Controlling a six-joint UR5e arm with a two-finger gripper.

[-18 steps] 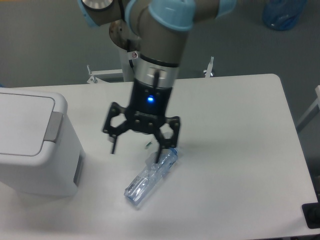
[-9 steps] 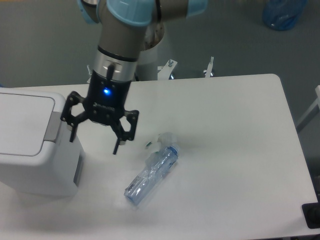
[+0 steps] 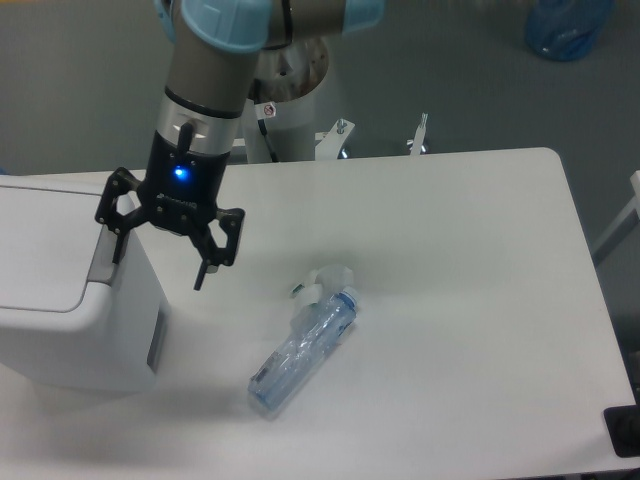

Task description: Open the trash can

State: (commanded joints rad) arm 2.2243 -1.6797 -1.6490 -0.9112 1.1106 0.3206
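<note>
The trash can (image 3: 60, 300) is a large white boxy bin at the table's left edge, its flat lid down and a grey tab (image 3: 100, 262) on its right side. My gripper (image 3: 158, 264) hangs open over the bin's right edge. One finger is by the grey tab and the other hangs over the table to the right of the bin. Nothing is between the fingers. I cannot tell if the left finger touches the tab.
A crushed clear plastic bottle (image 3: 303, 347) with a blue cap lies on the white table (image 3: 460, 300) right of the bin, with a small clear scrap (image 3: 330, 274) by its cap. A blue container (image 3: 568, 28) stands on the floor beyond the table.
The gripper has swung left, from above the bottle to the bin's right edge, staying open. The bottle and bin have not moved.
</note>
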